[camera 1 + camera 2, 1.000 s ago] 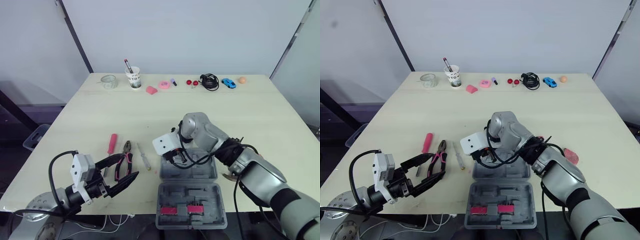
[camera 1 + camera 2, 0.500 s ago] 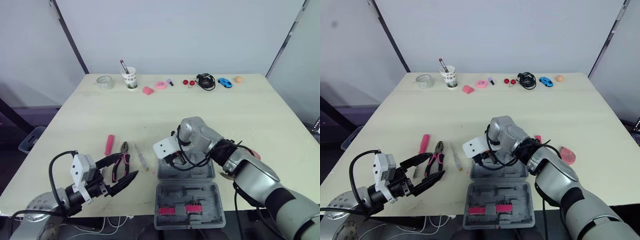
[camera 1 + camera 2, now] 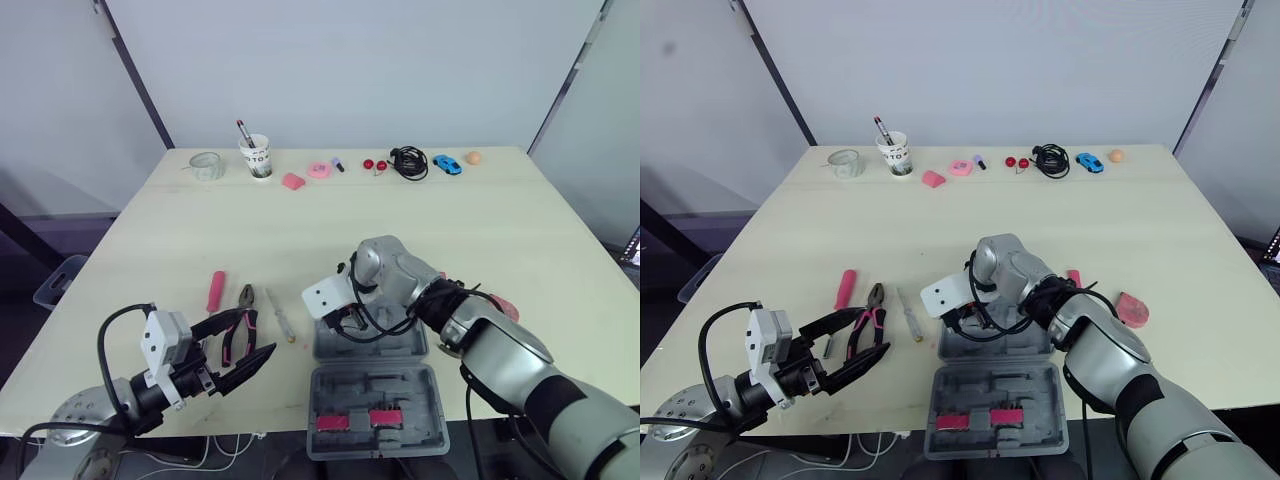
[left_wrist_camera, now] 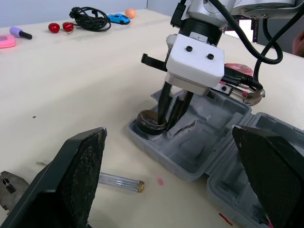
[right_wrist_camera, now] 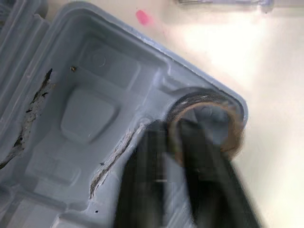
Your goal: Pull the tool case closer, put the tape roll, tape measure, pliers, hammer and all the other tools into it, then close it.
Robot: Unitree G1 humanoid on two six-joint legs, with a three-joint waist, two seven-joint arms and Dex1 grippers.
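The grey tool case [image 3: 395, 345] lies open at the table's front, lid half [image 3: 376, 412] nearest me. My right gripper [image 3: 340, 322] reaches down into the far left corner of the case's tray. It is shut on the wall of the brown tape roll [image 5: 235, 126], one finger inside the ring, with the roll [image 4: 151, 122] resting in that corner pocket. My left gripper [image 3: 245, 345] hovers open and holds nothing, low over the front left of the table, beside the pink-handled pliers [image 3: 243, 310]. A red-handled tool [image 3: 214, 290] and a clear-handled screwdriver [image 3: 278, 315] lie near the pliers.
A red object [image 3: 1132, 308] and a red handle [image 3: 1074, 278] lie right of the case. Along the far edge stand a clear cup [image 3: 205, 163], a cup with a pen [image 3: 256, 158], pink items, a black cable [image 3: 408, 160], a blue toy car [image 3: 446, 165] and an orange ball [image 3: 474, 157].
The head camera has shifted, so the whole scene sits a little differently. My right gripper stays in the case's far left corner with the tape roll. My left gripper has not visibly moved.
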